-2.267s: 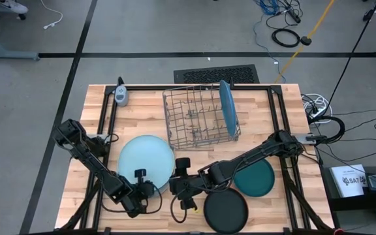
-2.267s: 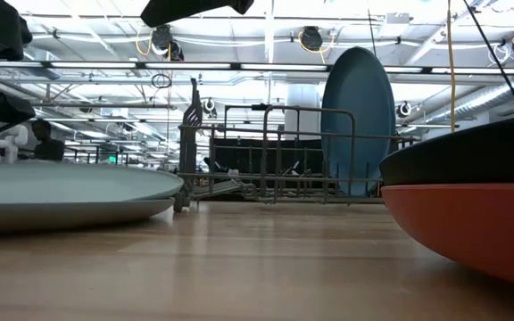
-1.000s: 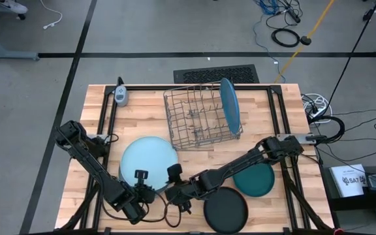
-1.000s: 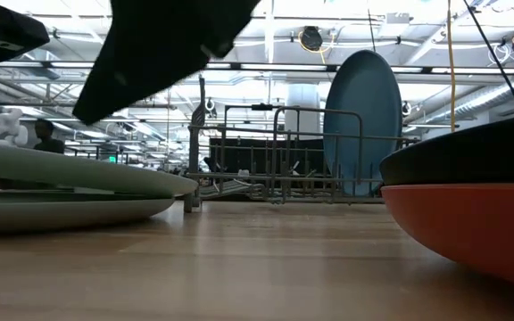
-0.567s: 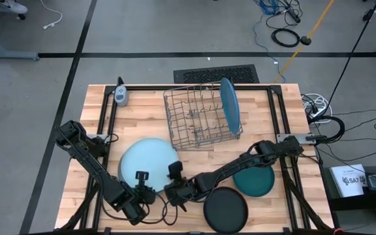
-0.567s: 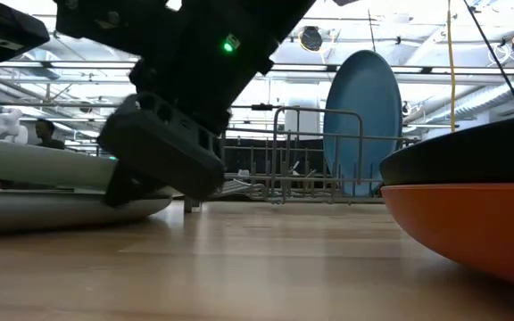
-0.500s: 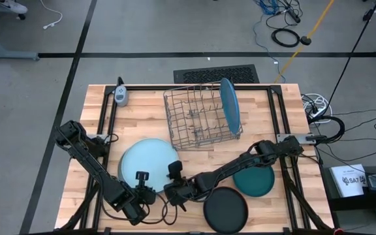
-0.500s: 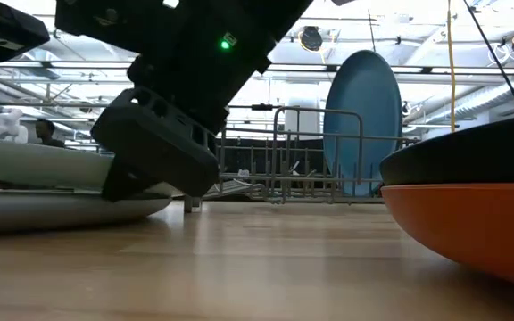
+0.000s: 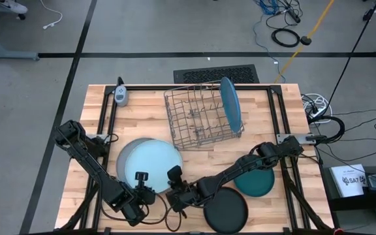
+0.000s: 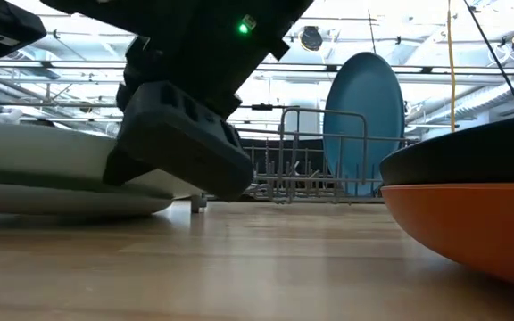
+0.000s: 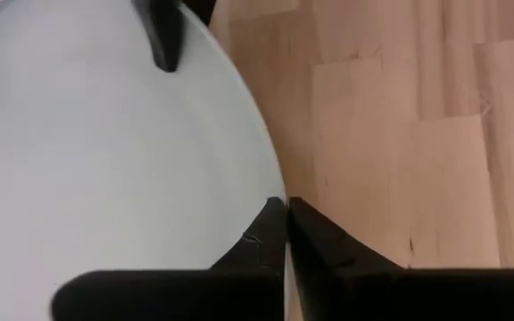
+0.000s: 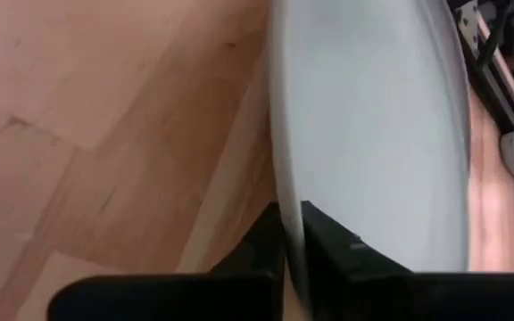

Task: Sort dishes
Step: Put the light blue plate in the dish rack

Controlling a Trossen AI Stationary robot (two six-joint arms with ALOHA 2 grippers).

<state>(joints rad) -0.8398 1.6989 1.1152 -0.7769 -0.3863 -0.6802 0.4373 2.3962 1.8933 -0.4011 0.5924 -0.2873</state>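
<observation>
Grippers left and right, each clamped on the near rim of the top pale blue plate raised off a grey plate at the table's front left, should lift together and level towards the dish rack.

Bare worktop is left between the wire dish rack and the pale blue plates, and along the far edge beside a small grey device. The near edge is crowded: both arms meet at the pale plates' near rim, with a black plate and a dark teal plate just beside them. An upright blue plate fills the rack's right side.
</observation>
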